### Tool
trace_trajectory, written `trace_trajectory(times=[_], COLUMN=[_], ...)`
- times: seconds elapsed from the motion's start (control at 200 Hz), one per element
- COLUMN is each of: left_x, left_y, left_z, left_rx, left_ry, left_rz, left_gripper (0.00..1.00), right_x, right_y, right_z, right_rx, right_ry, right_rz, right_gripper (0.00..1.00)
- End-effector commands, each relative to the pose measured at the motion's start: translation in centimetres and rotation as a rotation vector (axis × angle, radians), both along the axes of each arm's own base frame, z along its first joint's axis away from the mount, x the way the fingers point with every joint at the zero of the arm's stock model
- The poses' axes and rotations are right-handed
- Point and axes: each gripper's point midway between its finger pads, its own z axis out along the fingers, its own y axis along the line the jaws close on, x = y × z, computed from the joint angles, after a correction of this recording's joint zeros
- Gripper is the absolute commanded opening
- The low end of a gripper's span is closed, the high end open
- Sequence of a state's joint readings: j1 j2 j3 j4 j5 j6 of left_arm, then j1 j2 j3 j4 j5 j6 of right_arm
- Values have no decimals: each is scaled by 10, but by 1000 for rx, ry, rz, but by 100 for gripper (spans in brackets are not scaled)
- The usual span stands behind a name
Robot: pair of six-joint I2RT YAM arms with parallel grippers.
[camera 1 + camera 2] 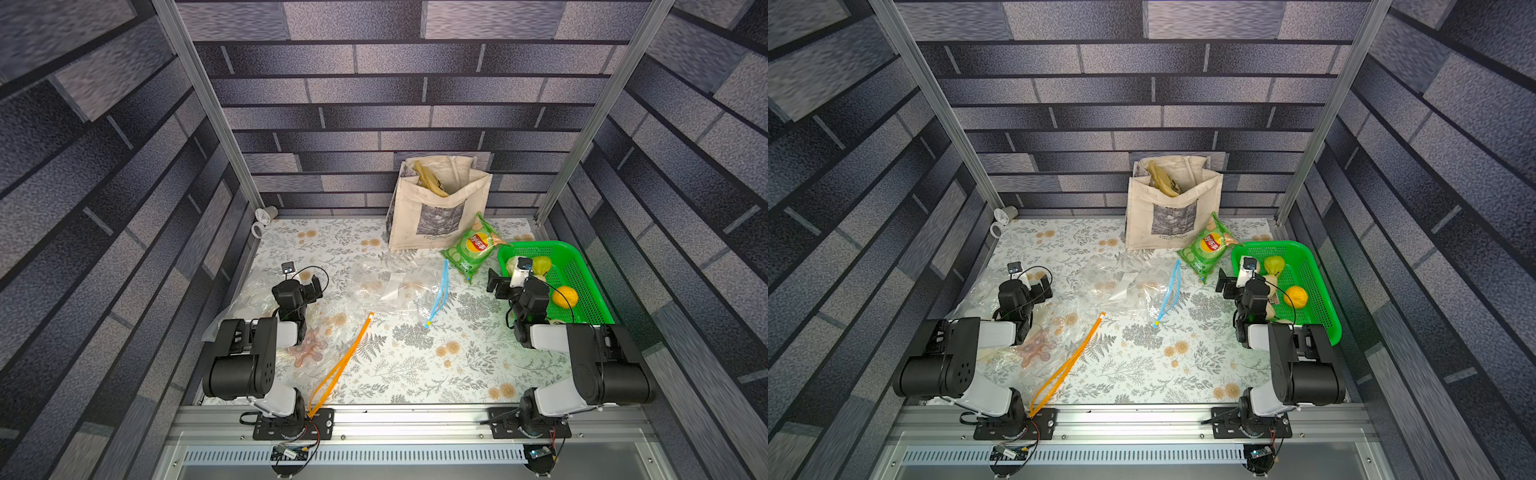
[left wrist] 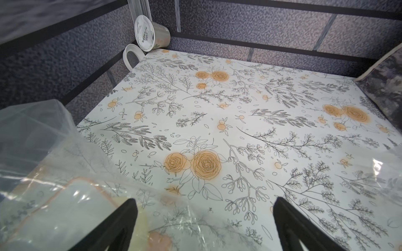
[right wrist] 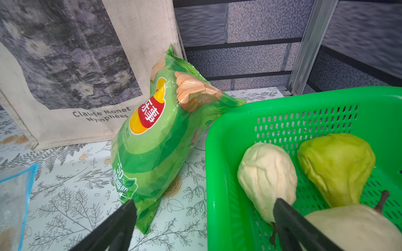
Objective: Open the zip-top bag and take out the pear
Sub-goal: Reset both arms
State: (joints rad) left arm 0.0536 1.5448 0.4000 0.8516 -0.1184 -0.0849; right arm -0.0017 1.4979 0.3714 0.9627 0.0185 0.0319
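Right gripper (image 3: pixel 204 203): fingers spread wide and empty, hanging at the near wall of the green basket (image 3: pixel 282 102), with one finger in line with the pale pear (image 3: pixel 267 176).
Left gripper (image 2: pixel 204 200): fingers likewise apart, holding nothing, low over the table (image 2: pixel 239 97) at the edge of crumpled clear film.
Pears: the pale pear, a green pear (image 3: pixel 335 167) and a second pale pear (image 3: pixel 352 228) lie close together in the basket, and a yellow fruit (image 1: pixel 564 297) lies apart from them.
Blue-closure bag (image 1: pixel 395 286): flat on the table between the arms with its blue strip (image 1: pixel 438 291) parted. Only a white slip shows inside, no pear.
Orange-closure bag (image 1: pixel 316 332): beside the left arm, strip parted. Its contents are too blurred to name.
Step in hand (judged): bag opened, pear apparently removed and set in the basket. Which pear it was cannot be told.
Next move (judged): raise the right arm clear of the basket wall without nudging the fruit.
Surroundings: a chip bag (image 3: pixel 152 141) leans on a tote bag (image 3: pixel 65 65).
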Motion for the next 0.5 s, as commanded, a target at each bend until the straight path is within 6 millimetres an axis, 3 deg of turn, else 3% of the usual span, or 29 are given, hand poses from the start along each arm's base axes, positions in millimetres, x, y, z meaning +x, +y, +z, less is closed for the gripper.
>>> trace_trajectory(times=[0.0, 0.496], left_x=[1, 3], left_y=[1, -2], left_z=[2, 1], left_rx=[32, 16], left_ry=[0, 10], left_rz=[11, -15], left_gripper=[100, 100], right_x=[-9, -8], right_y=[0, 7], right_z=[-30, -30], right_rx=[-11, -23], right_ry=[100, 109], right_rz=[-4, 32], right_gripper=[100, 100])
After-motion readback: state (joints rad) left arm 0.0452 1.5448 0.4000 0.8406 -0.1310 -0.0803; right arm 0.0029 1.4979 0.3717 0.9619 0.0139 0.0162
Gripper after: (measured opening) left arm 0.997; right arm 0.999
